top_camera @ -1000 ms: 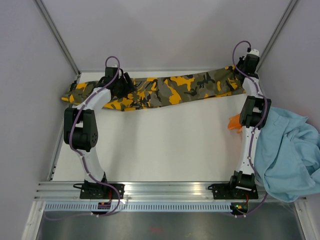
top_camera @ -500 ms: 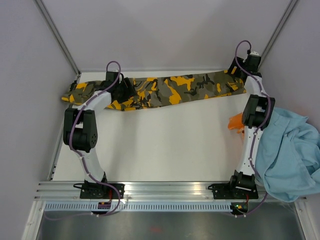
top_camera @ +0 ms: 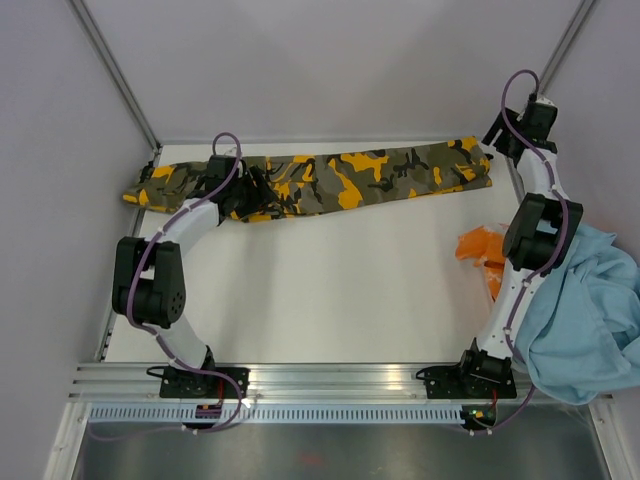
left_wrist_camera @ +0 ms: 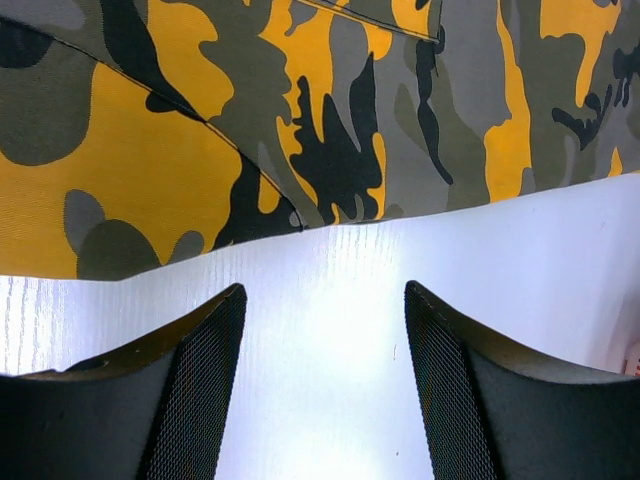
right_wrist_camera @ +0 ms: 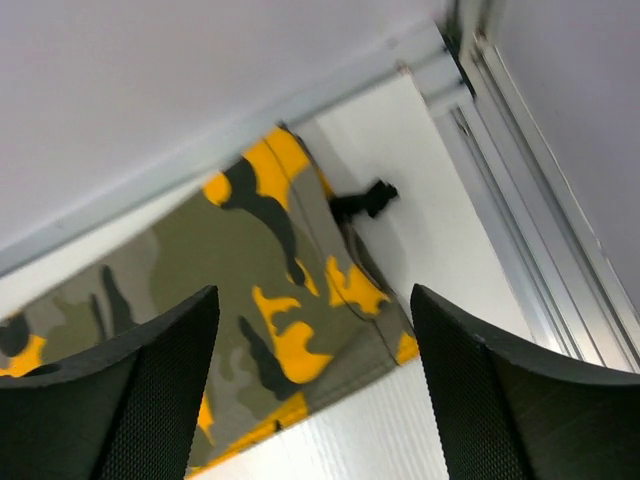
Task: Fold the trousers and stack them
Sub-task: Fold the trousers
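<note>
The camouflage trousers (top_camera: 330, 180) lie stretched flat along the far edge of the table, olive-grey with black and yellow-orange blotches. My left gripper (top_camera: 260, 192) is at their near edge, towards the left end. In the left wrist view it (left_wrist_camera: 322, 292) stands open over bare white table, with the trousers' edge (left_wrist_camera: 300, 150) just beyond the fingertips. My right gripper (top_camera: 494, 147) hovers by the right end of the trousers. In the right wrist view it (right_wrist_camera: 312, 296) is open and empty, raised above the trouser end (right_wrist_camera: 290, 320).
A light-blue garment (top_camera: 585, 320) hangs over the right side by the right arm, and an orange garment (top_camera: 480, 248) lies beside it. Grey walls close in the back and sides. A metal corner frame (right_wrist_camera: 510, 150) stands near the right gripper. A rail (top_camera: 340, 380) runs along the front.
The right gripper opened, let go of the trousers' right end, and drew up and to the right. That end now lies flat. The left gripper slid towards the trousers' near edge.
</note>
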Robot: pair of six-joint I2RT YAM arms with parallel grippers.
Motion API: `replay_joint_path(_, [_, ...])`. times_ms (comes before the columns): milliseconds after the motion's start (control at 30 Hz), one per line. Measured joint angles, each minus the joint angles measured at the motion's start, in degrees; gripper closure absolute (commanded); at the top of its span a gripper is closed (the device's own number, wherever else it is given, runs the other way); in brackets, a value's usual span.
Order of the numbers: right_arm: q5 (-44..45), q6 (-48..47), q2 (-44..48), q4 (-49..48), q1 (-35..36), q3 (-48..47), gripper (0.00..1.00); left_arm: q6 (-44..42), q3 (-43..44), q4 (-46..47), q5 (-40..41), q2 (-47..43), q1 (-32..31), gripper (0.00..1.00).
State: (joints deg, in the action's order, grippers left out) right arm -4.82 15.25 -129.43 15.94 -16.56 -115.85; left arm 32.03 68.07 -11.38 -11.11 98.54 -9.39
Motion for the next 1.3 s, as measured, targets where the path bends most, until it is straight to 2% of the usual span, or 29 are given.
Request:
replay_joint_path(233, [0.79,-1.49,-3.54,0.98,-0.79,3.32,0.19,0.09,-1.29,0.81,-0.07,-0.57,0.0,0.3])
replay_joint_path(567, [-0.33,-4.59,-9.75,-0.07,-0.33,2.95,0.36,0.96,-1.4,0.83,-0.04,-0.98,0.0,0.3])
replay_joint_path(600, [-0.5,-4.85,-10.29,-0.07,-0.33,2.64,0.39,1.09,-1.4,0.83,-0.04,-0.98,0.0,0.3])
replay_joint_path(700, [-0.87,-5.66,-11.04,-0.59,-0.33,1.51,0.59,1.36,-1.38,0.81,-0.04,-0.98,-0.02,0.3])
replay_joint_path(733, [-0.96,-5.9,-11.06,-0.68,-0.33,1.33,0.69,1.42,-1.38,0.81,-0.04,-0.98,-0.02,0.3])
replay_joint_path(833, [-1.07,-6.23,-11.06,-1.14,-0.33,1.11,0.87,1.62,-1.38,0.81,-0.04,-0.98,-0.02,0.3])
replay_joint_path(867, [-0.98,-6.25,-11.06,-1.29,-0.33,1.11,0.89,1.64,-1.38,0.81,-0.04,-0.98,-0.02,0.3])
replay_joint_path(967, [-0.59,-6.62,-10.71,-2.01,-0.13,1.68,0.89,1.66,-1.38,0.81,-0.02,-0.98,-0.11,0.3])
replay_joint_path(1067, [-0.35,-7.32,-9.7,-2.14,-0.07,2.6,0.85,1.68,-1.38,0.79,-0.04,-0.98,-0.13,0.3])
replay_joint_path(1267, [-0.35,-8.81,-7.43,-1.33,0.11,2.6,0.86,1.7,-1.38,0.83,-0.09,-0.98,-0.24,0.3])
replay_joint_path(1300, [-0.33,-9.05,-7.1,-1.03,0.17,2.6,0.82,1.7,-1.38,0.83,-0.09,-0.98,-0.28,0.3])
